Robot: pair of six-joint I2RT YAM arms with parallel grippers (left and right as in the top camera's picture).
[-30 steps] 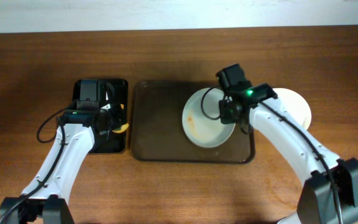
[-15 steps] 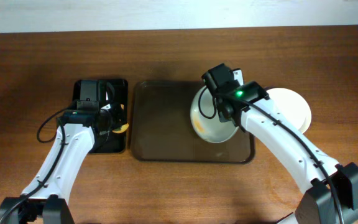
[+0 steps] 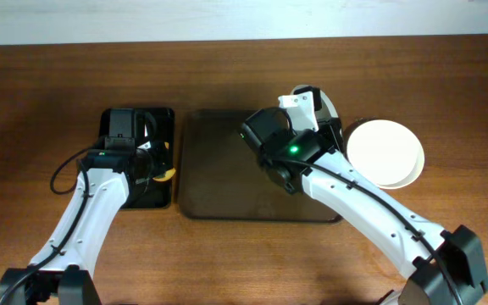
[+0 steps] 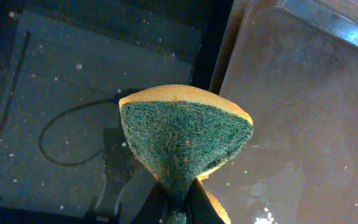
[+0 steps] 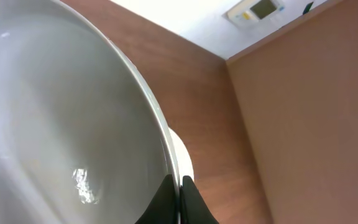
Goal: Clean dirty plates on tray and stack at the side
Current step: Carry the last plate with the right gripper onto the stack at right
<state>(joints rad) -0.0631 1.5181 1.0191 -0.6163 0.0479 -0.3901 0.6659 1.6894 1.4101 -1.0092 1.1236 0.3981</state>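
My right gripper (image 3: 315, 114) is shut on the rim of a white plate (image 3: 329, 108) and holds it tipped up on edge over the far right corner of the brown tray (image 3: 219, 182). In the right wrist view the plate (image 5: 61, 124) fills the left side, with my fingertips (image 5: 180, 194) pinching its rim. More white plates (image 3: 385, 152) lie on the table just right of the tray. My left gripper (image 3: 155, 167) is shut on a yellow sponge with a green scouring face (image 4: 185, 134), over the black tray's right edge.
The small black tray (image 3: 125, 195) lies left of the brown tray, and both show in the left wrist view: black (image 4: 73, 81), brown (image 4: 303, 124). My left arm's black cable is mirrored in the black tray. Bare wooden table surrounds both trays.
My right arm has lifted the plate off the brown tray, tipped it up on edge and swung its wrist left. The left arm has not moved.
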